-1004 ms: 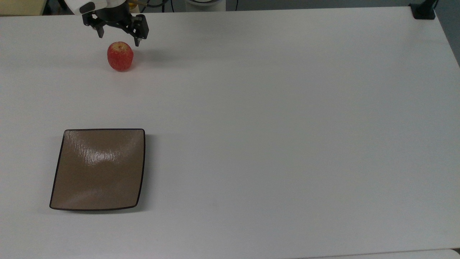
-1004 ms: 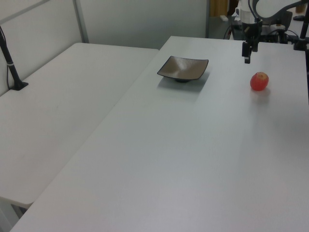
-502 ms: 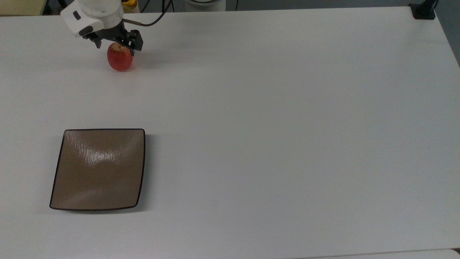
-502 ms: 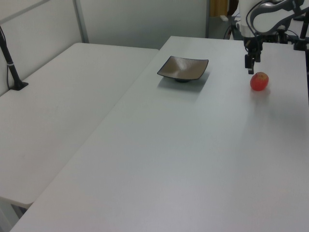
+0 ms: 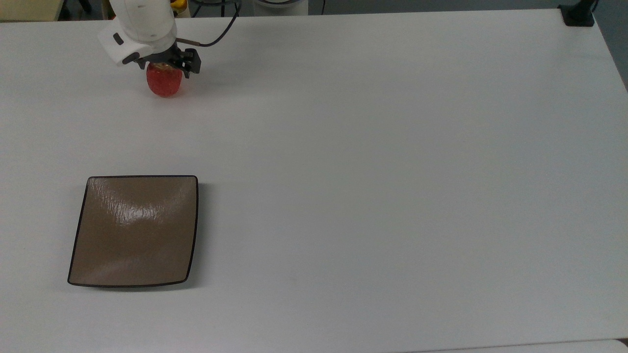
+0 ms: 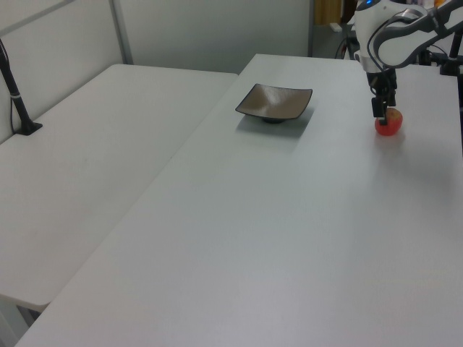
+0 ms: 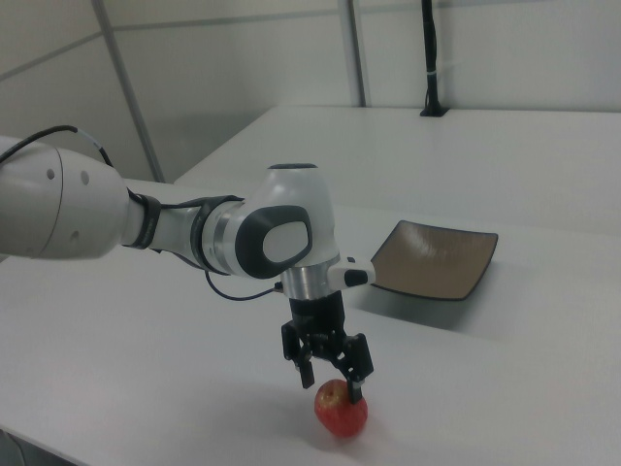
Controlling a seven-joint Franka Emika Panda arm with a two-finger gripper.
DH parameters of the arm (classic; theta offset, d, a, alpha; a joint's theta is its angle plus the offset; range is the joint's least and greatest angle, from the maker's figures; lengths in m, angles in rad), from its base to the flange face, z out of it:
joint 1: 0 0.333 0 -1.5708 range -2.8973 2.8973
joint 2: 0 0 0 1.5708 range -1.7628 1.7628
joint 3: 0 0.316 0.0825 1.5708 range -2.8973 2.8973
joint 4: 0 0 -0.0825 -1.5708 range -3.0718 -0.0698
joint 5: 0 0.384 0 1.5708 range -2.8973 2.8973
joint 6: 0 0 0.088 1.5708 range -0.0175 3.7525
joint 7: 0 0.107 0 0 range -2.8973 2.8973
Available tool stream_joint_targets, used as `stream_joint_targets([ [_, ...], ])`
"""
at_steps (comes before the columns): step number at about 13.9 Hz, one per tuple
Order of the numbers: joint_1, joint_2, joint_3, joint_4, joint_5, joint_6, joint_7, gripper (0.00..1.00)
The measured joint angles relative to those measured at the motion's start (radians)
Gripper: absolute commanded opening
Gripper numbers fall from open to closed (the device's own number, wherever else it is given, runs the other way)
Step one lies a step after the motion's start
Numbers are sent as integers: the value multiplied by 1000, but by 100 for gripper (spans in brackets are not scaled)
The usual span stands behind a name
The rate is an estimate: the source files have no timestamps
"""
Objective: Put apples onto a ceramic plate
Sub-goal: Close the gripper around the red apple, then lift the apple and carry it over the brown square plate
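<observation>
A small red apple [image 5: 164, 82] sits on the white table [image 5: 373, 162] near the far edge, at the top view's left. My gripper [image 5: 165, 66] hangs directly over it, open, with its black fingers down at either side of the apple's top. In the right view the gripper [image 7: 330, 382] sits just above the apple [image 7: 341, 410], one fingertip [image 7: 355, 390] level with its yellowish crown. In the left view the gripper [image 6: 381, 113] covers part of the apple [image 6: 389, 127]. The square brown ceramic plate [image 5: 135, 230] lies apart toward the near edge, also seen as the plate [image 6: 275, 103] and the plate [image 7: 437, 257].
A black clamp post [image 5: 579, 14] stands at the far right corner in the top view. The left view shows a second white table [image 6: 94, 144] on its left with a black post [image 6: 18, 94]. The arm's cable [image 5: 216, 34] trails behind the wrist.
The gripper has come down from above and behind the apple until its open fingers straddle the apple's top. Apple and plate have stayed where they were.
</observation>
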Motion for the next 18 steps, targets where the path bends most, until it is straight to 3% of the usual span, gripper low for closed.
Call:
stream_joint_targets([
  [1,0,1,0,-5,-2,0,0,100],
  [2,0,3,0,-8,-3,0,0,70],
  [3,0,7,0,-9,-3,0,0,57],
  [5,0,13,0,-8,-3,1,0,52],
  [9,-1,11,0,-4,-3,3,0,52],
  [12,0,-12,0,72,-3,28,4,52],
  [15,0,-36,2,167,-3,43,87,53],
  [18,1,-31,6,204,-1,229,262,53],
])
